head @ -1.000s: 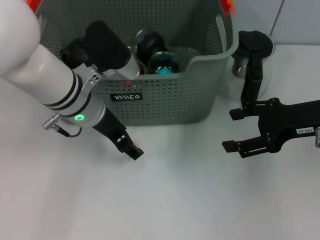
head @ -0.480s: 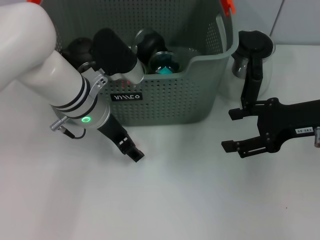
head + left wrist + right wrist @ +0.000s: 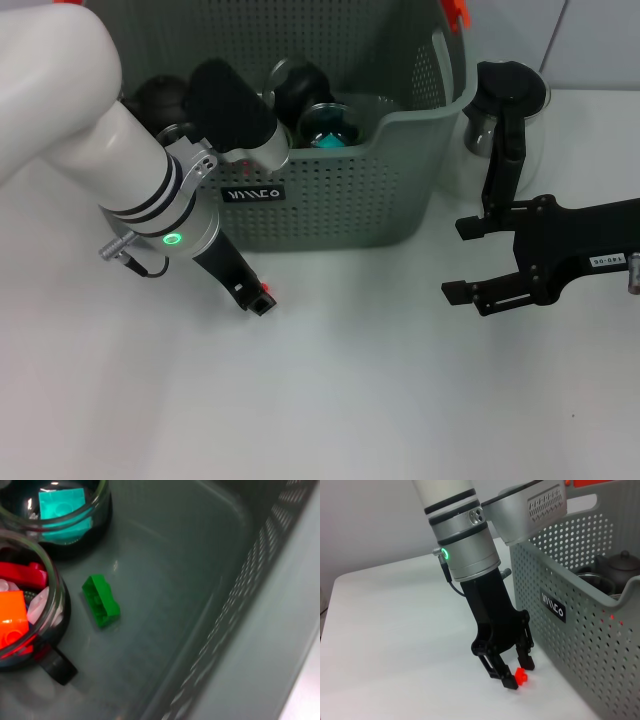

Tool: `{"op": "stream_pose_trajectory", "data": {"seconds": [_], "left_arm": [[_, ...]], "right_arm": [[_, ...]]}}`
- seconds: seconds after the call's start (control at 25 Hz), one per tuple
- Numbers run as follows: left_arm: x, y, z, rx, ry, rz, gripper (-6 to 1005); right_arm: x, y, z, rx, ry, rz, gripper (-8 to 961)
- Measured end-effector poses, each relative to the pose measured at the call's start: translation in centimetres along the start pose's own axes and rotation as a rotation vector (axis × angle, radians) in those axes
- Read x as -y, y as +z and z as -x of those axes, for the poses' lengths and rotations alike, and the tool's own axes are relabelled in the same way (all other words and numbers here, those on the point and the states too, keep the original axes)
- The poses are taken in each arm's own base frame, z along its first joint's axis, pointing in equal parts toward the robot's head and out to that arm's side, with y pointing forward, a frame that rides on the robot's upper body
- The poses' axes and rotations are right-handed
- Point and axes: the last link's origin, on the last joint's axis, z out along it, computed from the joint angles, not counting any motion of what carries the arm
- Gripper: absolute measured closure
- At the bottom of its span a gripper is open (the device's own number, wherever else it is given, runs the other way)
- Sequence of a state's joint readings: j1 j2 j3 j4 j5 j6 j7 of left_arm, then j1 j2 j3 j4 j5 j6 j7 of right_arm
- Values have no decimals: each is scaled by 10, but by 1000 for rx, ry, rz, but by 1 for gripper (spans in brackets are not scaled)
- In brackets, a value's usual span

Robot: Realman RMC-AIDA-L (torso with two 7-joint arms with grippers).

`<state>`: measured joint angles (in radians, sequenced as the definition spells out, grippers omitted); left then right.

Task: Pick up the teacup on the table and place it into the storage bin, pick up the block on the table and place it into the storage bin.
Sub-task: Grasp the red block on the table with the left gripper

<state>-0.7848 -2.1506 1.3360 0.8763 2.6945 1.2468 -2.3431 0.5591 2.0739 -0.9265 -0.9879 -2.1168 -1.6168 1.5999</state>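
Observation:
A small red block lies on the white table just in front of the storage bin, a grey perforated basket. My left gripper points down at it, with one finger on either side, and the block still touches the table. The head view shows that block as a red speck at the left gripper tip. Inside the storage bin sit a glass teacup holding red and orange blocks, a second glass teacup with a teal block, and a loose green block. My right gripper hangs open to the right.
A glass pitcher with a black lid stands to the right of the bin, behind my right arm. Dark teapots rest at the back of the bin. An orange clip marks the bin's right handle.
The left arm shifted slightly right a second ago and has since moved down slightly. Its fingertips have drawn in and the red block now shows between them. The right arm has not moved.

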Motion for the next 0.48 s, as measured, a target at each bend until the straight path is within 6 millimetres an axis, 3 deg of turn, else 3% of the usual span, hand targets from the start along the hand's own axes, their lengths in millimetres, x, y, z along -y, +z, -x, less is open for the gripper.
{"op": "stream_pose_trajectory", "data": {"seconds": [0.28, 0.4, 0.48], "left_arm": [[0, 0, -1, 2, 4, -1, 552], [-1, 0, -3, 8, 13, 4, 693], [-2, 0, -4, 14, 17, 9, 710]], "right_arm": [[0, 0, 0, 0, 1, 0, 41], [0, 0, 0, 0, 1, 0, 40], [0, 0, 0, 0, 0, 0, 40]]}}
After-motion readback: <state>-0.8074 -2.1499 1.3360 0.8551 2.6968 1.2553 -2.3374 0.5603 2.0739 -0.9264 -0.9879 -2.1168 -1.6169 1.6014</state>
